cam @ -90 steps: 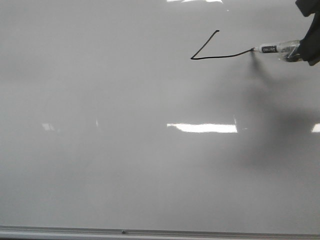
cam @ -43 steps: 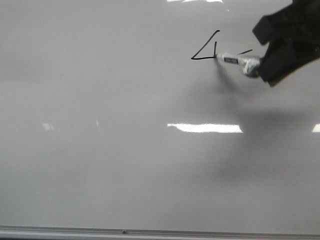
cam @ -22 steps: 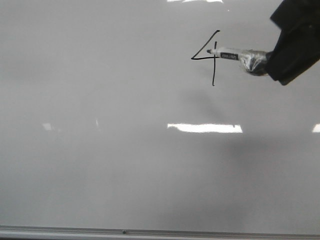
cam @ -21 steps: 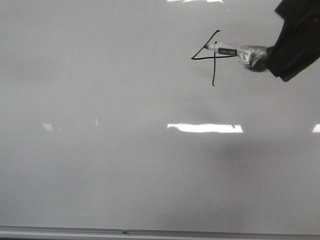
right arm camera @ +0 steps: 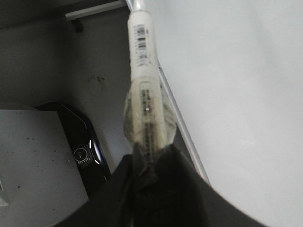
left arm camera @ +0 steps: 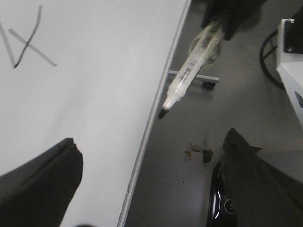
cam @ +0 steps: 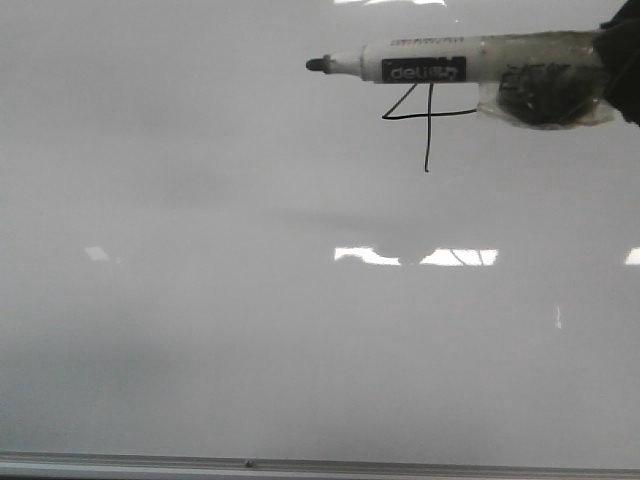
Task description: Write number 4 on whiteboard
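Observation:
The whiteboard (cam: 250,300) fills the front view, with its silver rail (cam: 300,465) along the lower edge. A thin black number 4 (cam: 427,140) is drawn at its upper right. My right gripper (cam: 622,70) is shut on a white marker (cam: 420,68) wrapped in tape. It holds the marker off the board, near the camera, with the tip pointing left. In the right wrist view the gripper (right arm camera: 151,175) clamps the marker (right arm camera: 142,61) beside the board (right arm camera: 236,71). My left gripper (left arm camera: 147,189) is open and empty near the board's edge; the 4 (left arm camera: 23,42) and the marker (left arm camera: 189,71) show there.
A black device with a lens (right arm camera: 83,153) lies on the grey floor beside a grey box (right arm camera: 33,161). A white cabinet (left arm camera: 291,52), the board stand's caster (left arm camera: 207,84) and a tape scrap (left arm camera: 199,151) show beyond the board's edge.
The marker drew the vertical stem through the crossbar. It then lifted off the board and came toward the camera, now large across the top of the front view.

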Motion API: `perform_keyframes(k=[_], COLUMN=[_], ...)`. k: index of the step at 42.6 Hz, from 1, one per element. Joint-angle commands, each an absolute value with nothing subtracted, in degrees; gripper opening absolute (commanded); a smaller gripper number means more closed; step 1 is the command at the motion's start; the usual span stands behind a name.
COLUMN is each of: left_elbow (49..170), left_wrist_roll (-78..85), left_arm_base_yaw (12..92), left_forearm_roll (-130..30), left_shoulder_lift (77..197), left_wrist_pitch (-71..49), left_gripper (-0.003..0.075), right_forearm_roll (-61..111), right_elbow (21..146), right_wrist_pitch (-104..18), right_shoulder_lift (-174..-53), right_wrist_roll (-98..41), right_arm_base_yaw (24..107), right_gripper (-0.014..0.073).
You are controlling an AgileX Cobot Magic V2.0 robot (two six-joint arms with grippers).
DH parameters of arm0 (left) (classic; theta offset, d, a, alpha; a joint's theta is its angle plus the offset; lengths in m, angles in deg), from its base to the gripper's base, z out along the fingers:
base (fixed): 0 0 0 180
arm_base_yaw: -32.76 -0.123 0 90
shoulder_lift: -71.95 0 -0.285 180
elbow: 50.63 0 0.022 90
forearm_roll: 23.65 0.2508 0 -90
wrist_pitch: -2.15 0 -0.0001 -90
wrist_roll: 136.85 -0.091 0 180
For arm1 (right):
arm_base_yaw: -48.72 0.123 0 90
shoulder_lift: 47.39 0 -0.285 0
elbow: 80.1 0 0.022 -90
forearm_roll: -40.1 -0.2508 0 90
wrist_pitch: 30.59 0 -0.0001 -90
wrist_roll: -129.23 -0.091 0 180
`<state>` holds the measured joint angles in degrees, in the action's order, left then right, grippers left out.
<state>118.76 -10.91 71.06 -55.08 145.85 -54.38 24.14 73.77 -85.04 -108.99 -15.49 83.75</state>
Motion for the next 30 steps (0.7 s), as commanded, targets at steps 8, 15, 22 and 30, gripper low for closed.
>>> perform_keyframes(k=[8,15,22,30], left_elbow=[125.27,127.71,128.06,128.06], left_wrist_roll=[-12.15,-12.15,-12.15,-12.15], left_arm_base_yaw=[82.86,85.53,85.63,85.63], left_forearm_roll=[-53.15,-53.15,-53.15,-53.15], left_shoulder_lift=[155.5,161.49,162.97,163.01], left_wrist_pitch=[-50.26,-48.67,-48.79,-48.68], left_gripper=[0.0588,0.0587,0.0537,0.0233], right_forearm_roll=[21.78,21.76,21.76,21.76], right_elbow=[75.75,75.75,75.64,75.64], right_wrist_pitch=[-83.69,-83.63,-83.52,-83.39], right_shoulder_lift=[-108.07,-108.07,-108.07,-108.07], right_wrist_roll=[-14.16,-14.16,-14.16,-14.16], right_arm_base_yaw=[83.98,83.98,83.98,83.98], right_gripper=[-0.0068,-0.0068,-0.0068,-0.0068])
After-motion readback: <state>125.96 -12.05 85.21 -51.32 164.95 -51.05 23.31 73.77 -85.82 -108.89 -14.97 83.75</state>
